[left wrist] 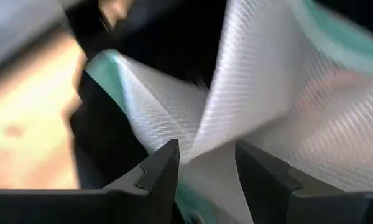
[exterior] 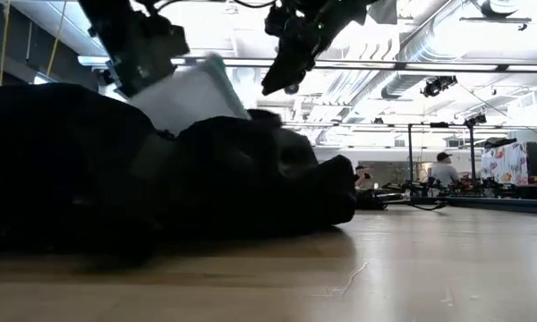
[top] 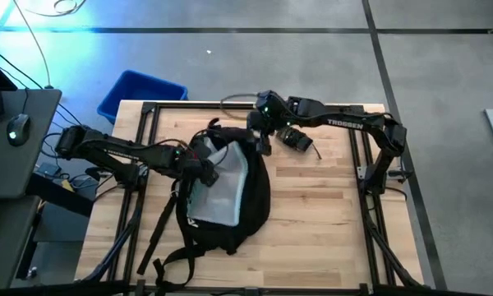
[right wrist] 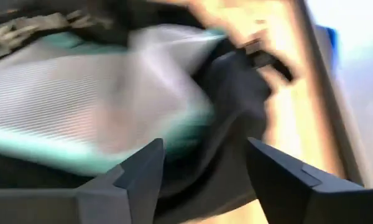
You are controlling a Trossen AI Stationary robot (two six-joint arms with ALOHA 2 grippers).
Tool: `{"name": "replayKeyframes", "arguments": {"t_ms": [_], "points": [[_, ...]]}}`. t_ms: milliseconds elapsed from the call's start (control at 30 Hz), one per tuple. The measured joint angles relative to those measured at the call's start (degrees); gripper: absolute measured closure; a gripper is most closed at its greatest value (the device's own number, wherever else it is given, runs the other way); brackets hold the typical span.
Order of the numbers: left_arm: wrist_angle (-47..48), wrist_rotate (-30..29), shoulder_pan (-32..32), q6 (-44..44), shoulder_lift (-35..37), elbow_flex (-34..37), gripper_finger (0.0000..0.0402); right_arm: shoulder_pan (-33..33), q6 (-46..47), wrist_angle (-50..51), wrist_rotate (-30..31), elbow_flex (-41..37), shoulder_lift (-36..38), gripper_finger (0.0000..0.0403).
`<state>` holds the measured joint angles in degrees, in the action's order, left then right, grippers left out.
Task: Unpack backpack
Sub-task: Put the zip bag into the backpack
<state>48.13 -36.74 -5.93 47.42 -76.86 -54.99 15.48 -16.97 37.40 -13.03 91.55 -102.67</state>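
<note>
One large black soft fabric backpack (top: pixel 230 205) lies lower-centre in my overhead frame, flap open over pale, finely ribbed mesh lining (top: pixel 222 185) edged in teal, straps trailing toward the bottom edge. My left gripper (left wrist: pixel 205 163) hangs part open over that lining. My right gripper (right wrist: pixel 205 171) hangs spread at the pack's upper rim, gripping nothing. Motion blur smears both wrist pictures, hiding the bag's contents.
</note>
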Motion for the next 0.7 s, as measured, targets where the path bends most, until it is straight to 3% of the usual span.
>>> {"name": "replayKeyframes", "arguments": {"t_ms": [100,200,300,400,467,533,600,700], "points": [[2.78,-3.87,2.17,2.22,-0.06,0.56,0.0261,-3.24,-2.72,2.69,-5.38,0.0,0.0,0.0184],[3.59,-2.52,4.11,3.24,-0.1,1.03,0.0261,-6.9,-5.53,4.56,-7.52,-0.07,0.0,0.0184],[3.68,1.15,4.33,-0.24,0.08,0.3,0.0261,-9.96,-7.32,4.38,-6.72,-0.95,0.0,0.0183],[2.53,6.18,3.15,-3.32,0.6,-1.91,0.0261,-11.71,-6.19,3.26,-0.47,-2.57,0.0,0.0183],[-1.53,9.22,1.88,-5.89,0.7,-2.86,0.0261,-12.1,-3.4,1.36,0.53,-4.26,0.0,0.0184],[-9.17,14.41,0.85,-9.75,0.46,-2.69,0.0261,-12.04,-1.56,-0.52,-4.1,-6.28,-0.01,0.0187],[-18.39,20.16,0.26,-12.72,-0.49,-1.31,0.0261,-12.12,-2.36,-2.43,-8.08,-8.31,-0.04,0.0193],[-26.3,26.57,-0.15,-13.38,-3.42,1.56,0.0261,-13.2,-5.78,-7.33,-7.57,-12.07,-0.04,0.0204]]}}
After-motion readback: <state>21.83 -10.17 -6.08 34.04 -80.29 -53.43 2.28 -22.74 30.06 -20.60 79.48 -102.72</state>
